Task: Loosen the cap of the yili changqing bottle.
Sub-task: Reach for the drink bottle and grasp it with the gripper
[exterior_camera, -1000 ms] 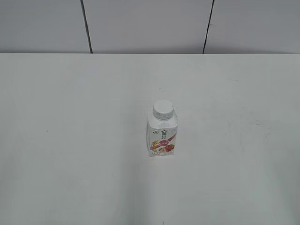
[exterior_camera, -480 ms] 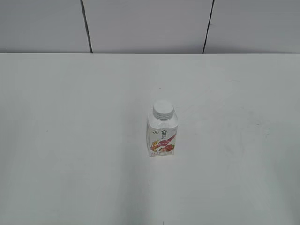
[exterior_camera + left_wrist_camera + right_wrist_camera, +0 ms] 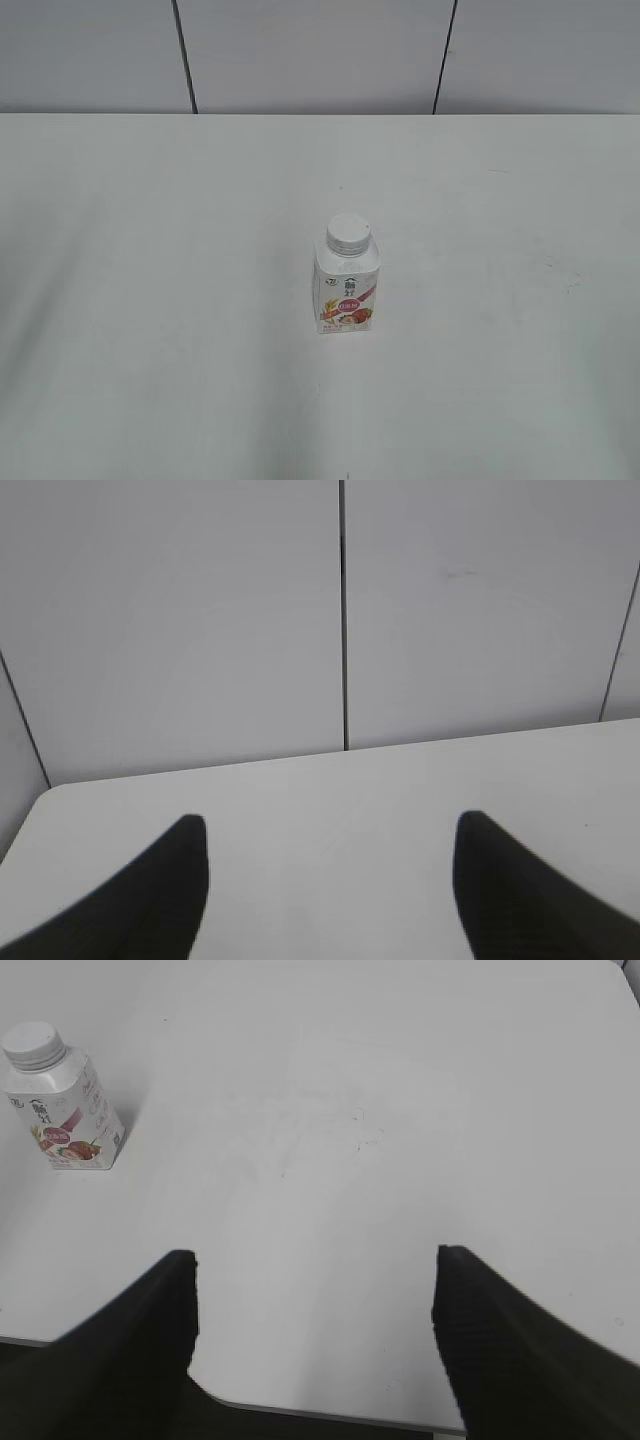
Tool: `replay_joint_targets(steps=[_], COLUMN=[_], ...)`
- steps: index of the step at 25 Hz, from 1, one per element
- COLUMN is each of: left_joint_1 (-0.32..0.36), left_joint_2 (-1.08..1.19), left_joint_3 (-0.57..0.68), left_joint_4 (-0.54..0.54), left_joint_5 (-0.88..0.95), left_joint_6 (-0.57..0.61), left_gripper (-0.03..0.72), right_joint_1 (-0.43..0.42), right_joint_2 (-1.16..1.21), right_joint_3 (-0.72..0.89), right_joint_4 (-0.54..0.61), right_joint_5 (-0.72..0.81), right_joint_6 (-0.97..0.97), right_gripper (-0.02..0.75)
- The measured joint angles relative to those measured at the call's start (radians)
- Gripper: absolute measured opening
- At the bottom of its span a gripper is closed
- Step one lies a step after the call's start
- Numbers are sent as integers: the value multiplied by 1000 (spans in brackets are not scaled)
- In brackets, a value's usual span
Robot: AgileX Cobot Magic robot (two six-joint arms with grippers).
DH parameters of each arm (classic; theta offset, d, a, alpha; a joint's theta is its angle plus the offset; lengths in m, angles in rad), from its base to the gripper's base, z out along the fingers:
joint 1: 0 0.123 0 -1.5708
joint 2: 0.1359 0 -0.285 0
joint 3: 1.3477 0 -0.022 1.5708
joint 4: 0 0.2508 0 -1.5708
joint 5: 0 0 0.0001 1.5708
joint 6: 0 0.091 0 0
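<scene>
The yili changqing bottle (image 3: 347,289) stands upright near the middle of the white table, small and white with a red-pink fruit label. Its white ribbed cap (image 3: 348,232) sits on the neck. The bottle also shows at the top left of the right wrist view (image 3: 62,1110), with its cap (image 3: 34,1044). My right gripper (image 3: 313,1260) is open and empty, above the table's near edge and well away from the bottle. My left gripper (image 3: 330,825) is open and empty over bare table; the bottle does not show in that view. Neither gripper shows in the exterior view.
The white table (image 3: 150,300) ends at a grey panelled wall (image 3: 310,55) at the back. The left wrist view shows a rounded table corner (image 3: 50,792) and the same wall (image 3: 200,610). The table's near edge (image 3: 330,1415) shows in the right wrist view.
</scene>
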Motion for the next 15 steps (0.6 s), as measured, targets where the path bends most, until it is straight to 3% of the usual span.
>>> replay_joint_targets(steps=[15], left_joint_1=[0], left_joint_2=[665], left_joint_3=[6], left_joint_4=[4], left_joint_5=[-619], left_joint_6=[0], left_gripper=[451], right_joint_1=[0], right_joint_2=[0], right_joint_3=[0], right_joint_4=[0], right_joint_5=[0], right_joint_6=[0], right_gripper=[574])
